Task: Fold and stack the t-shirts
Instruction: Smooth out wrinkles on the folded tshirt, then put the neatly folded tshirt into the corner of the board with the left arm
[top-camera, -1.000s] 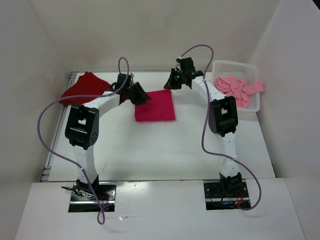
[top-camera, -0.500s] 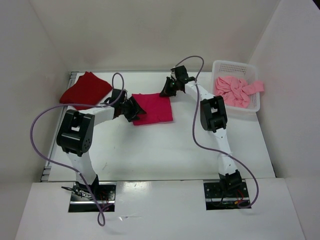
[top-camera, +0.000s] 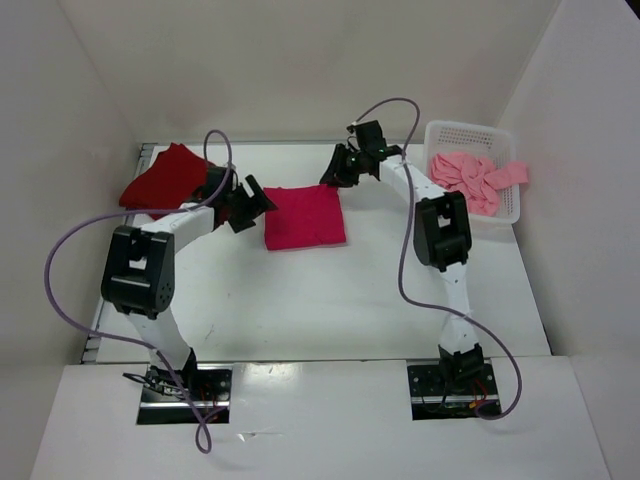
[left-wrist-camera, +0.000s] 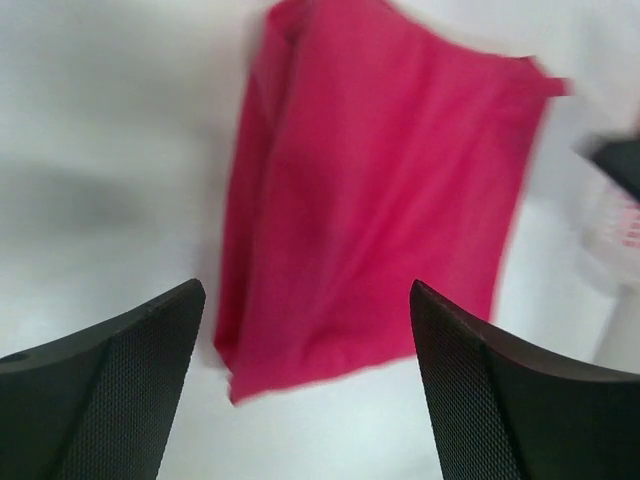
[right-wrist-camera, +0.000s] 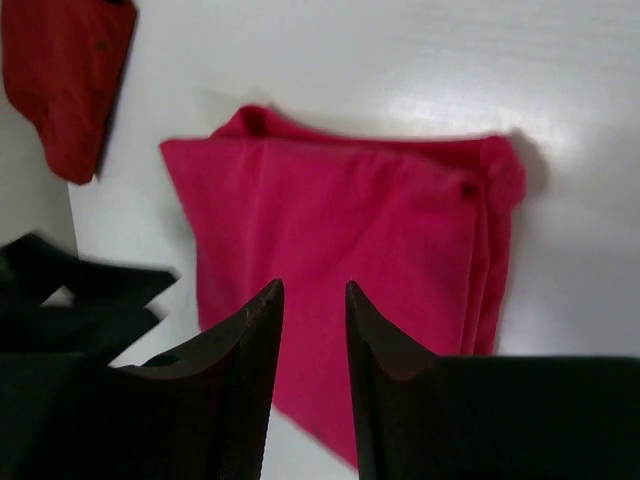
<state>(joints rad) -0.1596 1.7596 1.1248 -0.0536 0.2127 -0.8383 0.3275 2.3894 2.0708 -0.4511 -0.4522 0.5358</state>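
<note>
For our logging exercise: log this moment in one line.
left gripper open | right gripper barely open | crimson shirt folded | dark red shirt far-left | salmon shirt in basket

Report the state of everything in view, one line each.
Crimson shirt: folded flat, ungripped.
Dark red shirt: folded, far left.
Salmon shirt: crumpled in the basket.
Basket: upright, holding that shirt.
Left gripper: jaws wide open, empty.
Right gripper: jaws narrowly apart, empty.

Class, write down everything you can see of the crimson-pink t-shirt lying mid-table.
The crimson-pink t-shirt is soft cloth, folded into a rough rectangle with layered edges along one side. It lies flat on the white table, apart from the dark red shirt. The left gripper and right gripper are near it, both open, neither holding it.
</note>
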